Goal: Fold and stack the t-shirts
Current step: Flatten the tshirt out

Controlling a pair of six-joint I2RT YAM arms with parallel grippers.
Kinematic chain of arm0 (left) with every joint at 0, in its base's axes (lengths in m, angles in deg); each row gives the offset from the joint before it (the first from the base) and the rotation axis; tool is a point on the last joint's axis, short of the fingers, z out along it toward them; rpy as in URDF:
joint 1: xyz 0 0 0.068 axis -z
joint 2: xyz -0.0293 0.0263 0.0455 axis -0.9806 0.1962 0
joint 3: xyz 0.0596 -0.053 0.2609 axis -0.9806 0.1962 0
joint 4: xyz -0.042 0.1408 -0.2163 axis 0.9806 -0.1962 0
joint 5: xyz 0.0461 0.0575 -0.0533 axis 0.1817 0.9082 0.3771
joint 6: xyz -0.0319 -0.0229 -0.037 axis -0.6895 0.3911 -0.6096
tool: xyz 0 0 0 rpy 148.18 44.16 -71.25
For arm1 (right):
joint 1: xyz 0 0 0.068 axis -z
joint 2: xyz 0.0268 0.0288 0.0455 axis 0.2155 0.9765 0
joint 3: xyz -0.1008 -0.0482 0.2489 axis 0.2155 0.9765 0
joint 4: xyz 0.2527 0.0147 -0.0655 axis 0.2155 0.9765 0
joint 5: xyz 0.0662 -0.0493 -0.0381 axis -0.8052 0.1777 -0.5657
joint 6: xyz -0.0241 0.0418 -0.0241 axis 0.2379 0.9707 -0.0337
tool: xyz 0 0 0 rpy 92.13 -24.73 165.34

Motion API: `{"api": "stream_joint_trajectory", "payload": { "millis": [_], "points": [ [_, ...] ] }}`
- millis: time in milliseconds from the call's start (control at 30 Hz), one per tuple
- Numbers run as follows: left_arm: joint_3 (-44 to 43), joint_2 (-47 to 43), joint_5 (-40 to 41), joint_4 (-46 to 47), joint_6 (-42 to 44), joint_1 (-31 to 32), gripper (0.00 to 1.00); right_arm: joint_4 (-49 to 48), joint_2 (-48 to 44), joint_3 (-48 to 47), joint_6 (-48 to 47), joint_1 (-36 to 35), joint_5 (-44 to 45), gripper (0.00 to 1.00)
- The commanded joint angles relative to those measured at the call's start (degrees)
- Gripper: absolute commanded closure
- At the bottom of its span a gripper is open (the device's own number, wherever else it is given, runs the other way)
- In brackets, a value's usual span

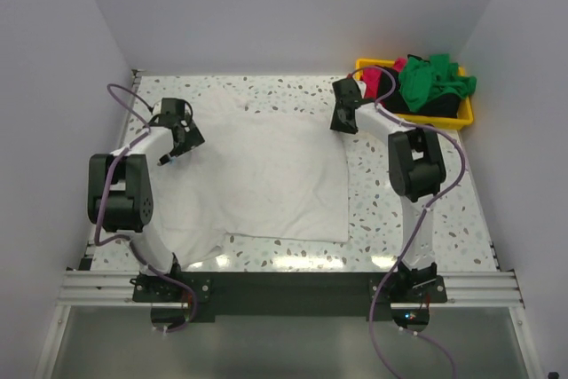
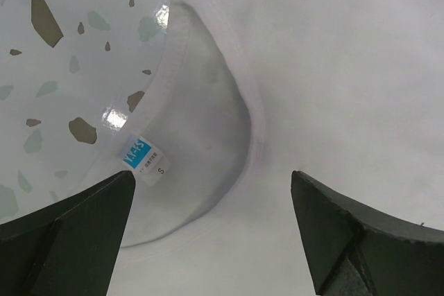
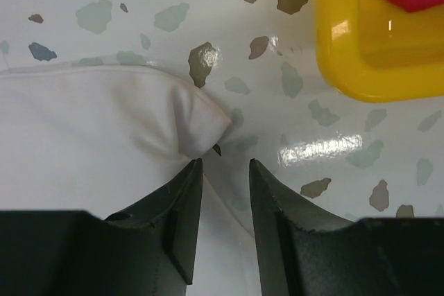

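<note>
Two arms reach over a speckled table (image 1: 382, 210) between pale grey walls (image 1: 266, 6). The left gripper (image 2: 211, 192) hovers, jaws spread wide, above the collar (image 2: 208, 39) and label (image 2: 142, 157) of the white t-shirt (image 1: 266, 175), which lies spread out mid-table. The right gripper (image 3: 225, 171) sits at that shirt's far right corner, jaws nearly together; whether they pinch cloth cannot be told. Just beside it, a yellow bin (image 1: 461, 117) holds a green t-shirt (image 1: 430, 82), pink t-shirt (image 1: 386, 77) and black t-shirt (image 1: 435, 106).

One white t-shirt (image 1: 266, 175) on one terrazzo table (image 1: 373, 210). One yellow bin (image 1: 444, 121) holds three cloth bundles: one green bundle (image 1: 430, 82), one magenta-pink bundle (image 1: 387, 86), one black bundle (image 1: 439, 108). Two arms, the left arm (image 1: 120, 188) and the right arm (image 1: 415, 166). Two grippers, the left gripper (image 1: 177, 144) and the right gripper (image 1: 344, 117).
</note>
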Motion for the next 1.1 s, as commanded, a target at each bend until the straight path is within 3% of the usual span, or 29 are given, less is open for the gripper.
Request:
{"api": "stream_joint_trajectory", "payload": {
  "millis": [0, 200, 400, 567, 633, 1067],
  "points": [
    [-2.2, 0.7, -0.1, 2.7, 1.3, -0.1, 0.00, -3.5, 1.4, -3.3, 1.1, -0.1, 2.4, 0.63],
    [-2.1, 1.3, 0.0, 2.7, 1.4, -0.1, 0.00, -5.0, 3.0, -4.2, 1.2, 0.1, 2.8, 0.66],
    [-2.1, 1.6, 1.0, 2.4, 1.5, -0.1, 0.00, -5.0, 5.6, -5.8, 0.6, 0.5, 2.3, 0.85],
    [-2.2, 2.0, 2.1, 2.0, 1.8, -0.1, 0.00, -5.1, 6.2, -6.0, 0.1, 1.2, 1.5, 0.91],
    [-2.1, 2.1, 2.4, 1.9, 1.8, -0.1, 0.00, -5.9, 6.3, -5.6, -0.4, 1.8, 0.7, 1.00],
    [-2.2, 2.7, 4.2, 1.4, 2.0, -0.1, 0.00, -2.6, 7.6, -10.4, -9.8, 2.9, 3.4, 1.00]
  ]
}}
